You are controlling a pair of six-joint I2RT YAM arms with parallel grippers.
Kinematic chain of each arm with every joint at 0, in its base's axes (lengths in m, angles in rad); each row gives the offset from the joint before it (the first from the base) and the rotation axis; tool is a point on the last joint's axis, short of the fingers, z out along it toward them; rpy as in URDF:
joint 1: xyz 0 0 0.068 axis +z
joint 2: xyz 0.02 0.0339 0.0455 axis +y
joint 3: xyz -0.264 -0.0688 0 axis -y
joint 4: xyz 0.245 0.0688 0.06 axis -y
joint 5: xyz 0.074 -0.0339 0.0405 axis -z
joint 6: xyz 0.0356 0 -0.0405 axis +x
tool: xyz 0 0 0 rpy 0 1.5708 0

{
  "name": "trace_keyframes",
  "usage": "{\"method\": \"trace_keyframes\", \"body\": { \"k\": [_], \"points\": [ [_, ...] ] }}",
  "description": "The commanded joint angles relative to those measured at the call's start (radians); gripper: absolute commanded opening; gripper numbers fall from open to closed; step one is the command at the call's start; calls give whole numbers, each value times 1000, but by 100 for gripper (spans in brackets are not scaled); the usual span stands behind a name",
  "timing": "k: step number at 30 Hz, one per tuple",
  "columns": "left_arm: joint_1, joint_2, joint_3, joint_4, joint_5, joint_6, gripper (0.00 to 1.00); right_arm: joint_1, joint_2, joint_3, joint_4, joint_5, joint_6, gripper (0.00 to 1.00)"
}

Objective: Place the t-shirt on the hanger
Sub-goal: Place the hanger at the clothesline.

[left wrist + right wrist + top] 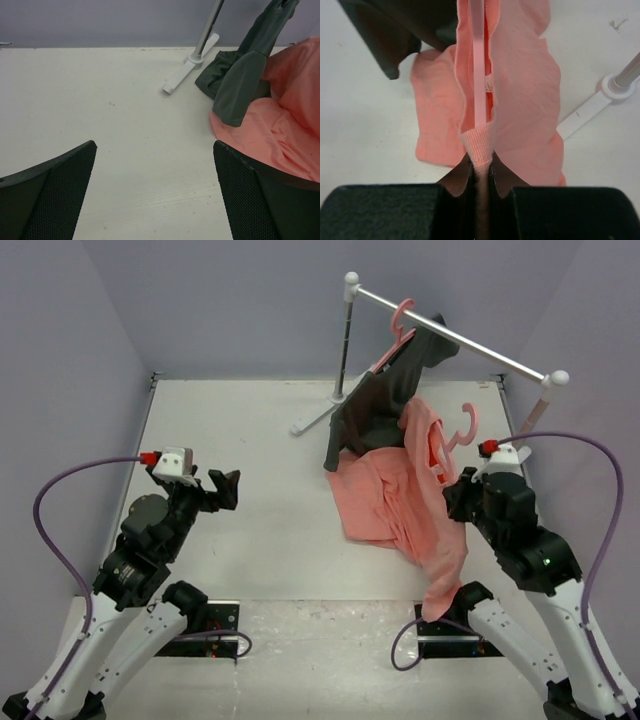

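Both right jaws pinch the t-shirt [525, 100] collar, hanger [479, 75] inside.

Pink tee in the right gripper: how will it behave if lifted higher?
Likely floppy: the t-shirt sags in folds from the right gripper, part pooled on the table. Probably light: a pinch at the collar carries it. May drag against the dark grey garment overlapping it.

Right gripper [480, 176] is pinching, jaws nearly together, on the thin pink plastic hanger [479, 75] and on the ribbed collar of the salmon-pink soft cloth t-shirt [525, 85]. Hanger bar is running straight up inside the neck opening. Shirt folds are trailing onto the white table [360, 130]. Dark grey garment [395, 35] is hanging upper left. White rack foot [590, 107] is lying at right.
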Motion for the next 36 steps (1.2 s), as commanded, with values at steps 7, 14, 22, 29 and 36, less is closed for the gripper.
{"method": "trace_keyframes", "body": {
  "k": [7,14,22,29,36],
  "points": [
    [27,-24,-113,34,133,-9,100,-131,331,214,300,180,100,0],
    [29,-82,-152,18,70,-6,100,-233,480,394,310,116,82,0],
    [31,-63,-151,12,104,16,100,-265,605,396,307,100,79,0],
    [31,-64,-152,10,101,12,100,-265,601,220,391,87,79,0],
    [111,-10,-140,3,-21,-65,100,-262,522,141,463,-46,121,66]
  ]
}}
